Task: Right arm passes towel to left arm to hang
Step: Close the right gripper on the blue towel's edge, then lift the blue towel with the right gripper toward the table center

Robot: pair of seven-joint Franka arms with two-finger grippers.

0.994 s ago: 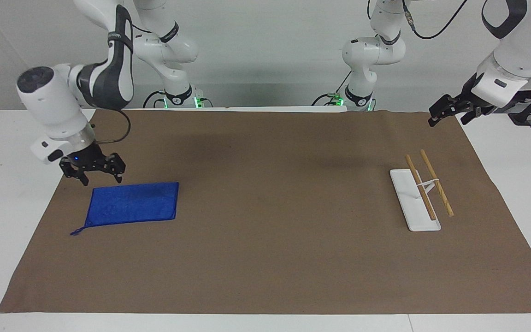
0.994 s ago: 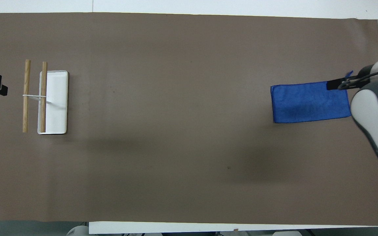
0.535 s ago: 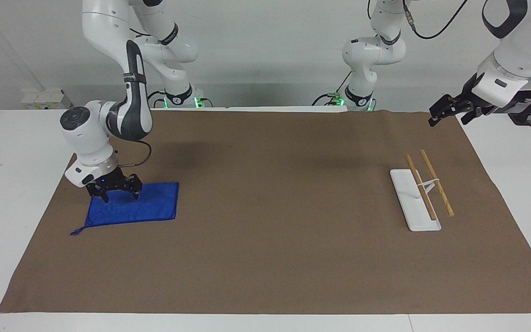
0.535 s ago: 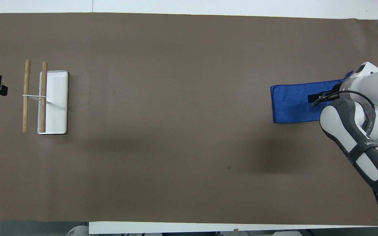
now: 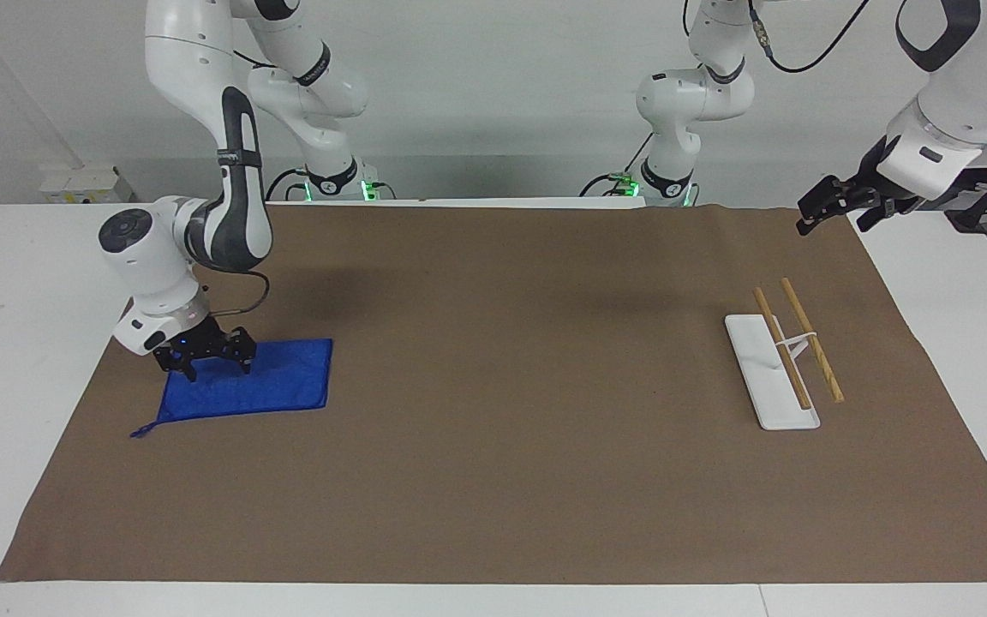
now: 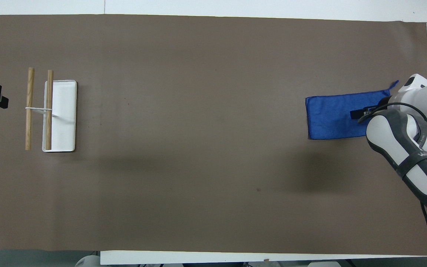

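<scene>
Under the right gripper, fingers spread, the flat fuzzy blue towel is lying on the brown mat; the left gripper is waiting, its fingers wide open.

Right arm bent down low at its end of the worktop, wrist near vertical. Right gripper pointing down, jaws spread apart, tips at surface level near the right end of the worktop. Left arm waits raised over the worktop corner at its own end, left gripper tilted down, in the air.
</scene>
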